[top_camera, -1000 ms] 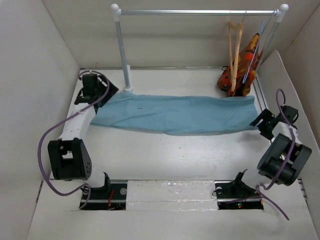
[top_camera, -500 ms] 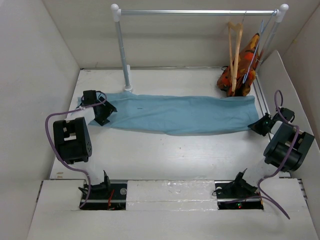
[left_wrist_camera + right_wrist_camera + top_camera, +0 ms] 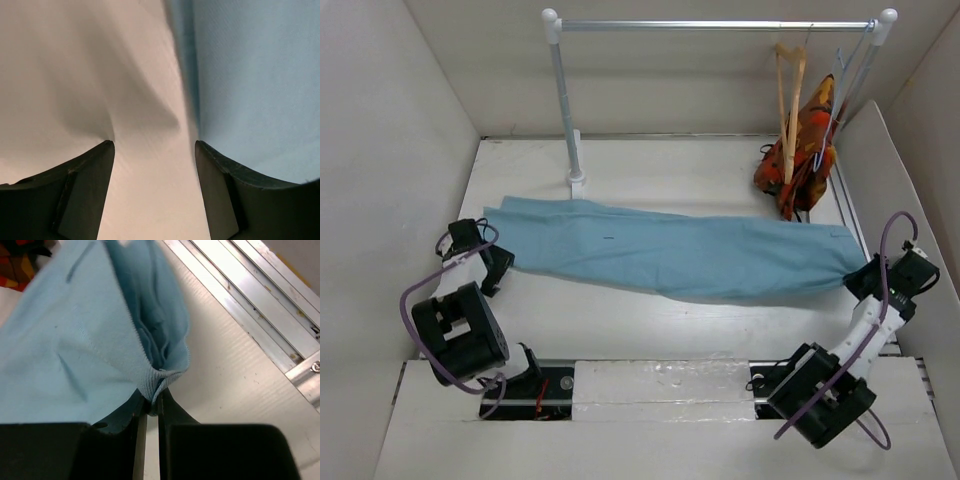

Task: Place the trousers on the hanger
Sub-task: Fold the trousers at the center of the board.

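Observation:
The light-blue trousers lie flat across the middle of the table, slanting from far left to near right. My right gripper is shut on the hem at their right end; in the right wrist view the ribbed edge of the trousers is pinched in the right gripper. My left gripper is open just off the trousers' left edge. In the left wrist view, bare table shows between the left gripper's fingers, with the trousers to the right. The tan wooden hanger hangs on the rail at the far right.
A metal clothes rack stands at the back, its left post close behind the trousers. An orange-red patterned garment and a thin wire hanger hang beside the wooden one. Aluminium tracks run along the right wall.
The right gripper has shut on the trousers' right end and dragged it nearer and rightward. The left arm has pulled back off the cloth to the near left.

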You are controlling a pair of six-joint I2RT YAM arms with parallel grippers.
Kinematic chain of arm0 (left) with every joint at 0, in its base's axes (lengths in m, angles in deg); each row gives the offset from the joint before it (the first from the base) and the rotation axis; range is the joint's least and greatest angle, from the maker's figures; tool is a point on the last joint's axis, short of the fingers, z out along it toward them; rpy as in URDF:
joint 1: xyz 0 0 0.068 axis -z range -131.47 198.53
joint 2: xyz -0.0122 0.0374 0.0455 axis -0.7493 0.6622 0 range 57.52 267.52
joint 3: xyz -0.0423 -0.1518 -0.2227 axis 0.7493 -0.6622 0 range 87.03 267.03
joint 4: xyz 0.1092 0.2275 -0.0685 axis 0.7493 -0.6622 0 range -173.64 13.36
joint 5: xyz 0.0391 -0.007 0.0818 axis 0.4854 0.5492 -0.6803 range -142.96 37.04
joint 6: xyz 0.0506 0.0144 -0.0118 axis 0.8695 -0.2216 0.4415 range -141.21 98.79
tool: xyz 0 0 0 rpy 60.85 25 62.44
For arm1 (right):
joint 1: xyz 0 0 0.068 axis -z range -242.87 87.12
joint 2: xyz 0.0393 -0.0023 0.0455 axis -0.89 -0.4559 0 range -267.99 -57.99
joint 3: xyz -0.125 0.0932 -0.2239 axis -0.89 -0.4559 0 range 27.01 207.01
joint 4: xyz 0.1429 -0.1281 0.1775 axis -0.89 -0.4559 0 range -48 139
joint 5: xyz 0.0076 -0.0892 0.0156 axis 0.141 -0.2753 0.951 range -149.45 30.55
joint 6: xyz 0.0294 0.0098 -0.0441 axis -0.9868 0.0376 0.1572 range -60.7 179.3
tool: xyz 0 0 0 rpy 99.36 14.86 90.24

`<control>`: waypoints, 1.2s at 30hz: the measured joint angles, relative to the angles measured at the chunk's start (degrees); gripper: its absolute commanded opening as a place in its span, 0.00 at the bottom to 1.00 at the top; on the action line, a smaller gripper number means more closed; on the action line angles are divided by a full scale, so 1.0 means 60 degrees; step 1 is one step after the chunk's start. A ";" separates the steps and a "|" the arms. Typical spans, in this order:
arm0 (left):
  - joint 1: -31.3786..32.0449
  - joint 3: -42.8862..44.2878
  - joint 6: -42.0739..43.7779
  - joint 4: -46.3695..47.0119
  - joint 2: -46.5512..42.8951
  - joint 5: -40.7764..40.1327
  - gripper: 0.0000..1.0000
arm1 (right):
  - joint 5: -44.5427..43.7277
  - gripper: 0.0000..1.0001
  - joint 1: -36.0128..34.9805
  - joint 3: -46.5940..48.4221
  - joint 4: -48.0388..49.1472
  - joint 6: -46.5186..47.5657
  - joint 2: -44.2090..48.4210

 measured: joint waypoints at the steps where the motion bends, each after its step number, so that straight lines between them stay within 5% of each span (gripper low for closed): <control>1: 0.0004 -0.0120 -0.0004 -0.0233 -0.0251 -0.0124 0.60 | -0.0109 0.18 0.0080 0.0026 -0.0233 0.0091 0.0186; 2: 0.0069 -0.0171 -0.0007 -0.0481 -0.0503 -0.0171 0.60 | -0.0160 0.29 0.0091 0.0040 -0.0368 0.0175 0.0280; 3: 0.0175 -0.0171 -0.0011 -0.0678 -0.0754 -0.0211 0.60 | -0.0160 0.52 0.0058 0.0040 -0.0448 0.0240 0.0284; 4: 0.0310 -0.0142 -0.0018 -0.0805 -0.0976 -0.0244 0.60 | -0.0138 0.60 0.0051 0.0044 -0.0539 0.0299 0.0208; 6: 0.0787 0.0080 -0.0055 -0.1137 -0.1410 -0.0259 0.60 | -0.0098 0.73 0.0044 0.0098 -0.0772 0.0437 -0.0157; 9: 0.2014 0.0525 -0.0120 -0.1271 -0.2106 -0.0280 0.60 | -0.0175 0.78 0.0055 0.0466 -0.1359 0.0532 -0.0681; 14: 0.3410 0.0678 -0.0106 -0.0503 -0.3009 0.0550 0.62 | -0.0499 0.77 0.0066 0.0758 -0.1410 0.0437 -0.0787; 22: 0.3391 0.1650 0.0171 0.0321 0.0732 0.1537 0.62 | -0.1530 0.75 0.0634 -0.0193 -0.1268 0.0186 -0.0925; 26: 0.3351 0.1643 0.0076 0.0597 0.1457 0.1993 0.62 | -0.1530 0.76 0.1016 -0.0572 -0.0900 0.0004 -0.1377; 36: -0.0306 -0.0947 -0.0546 0.2637 0.0772 0.5227 0.59 | -0.0331 0.71 0.1133 -0.0295 0.1596 -0.0168 -0.3537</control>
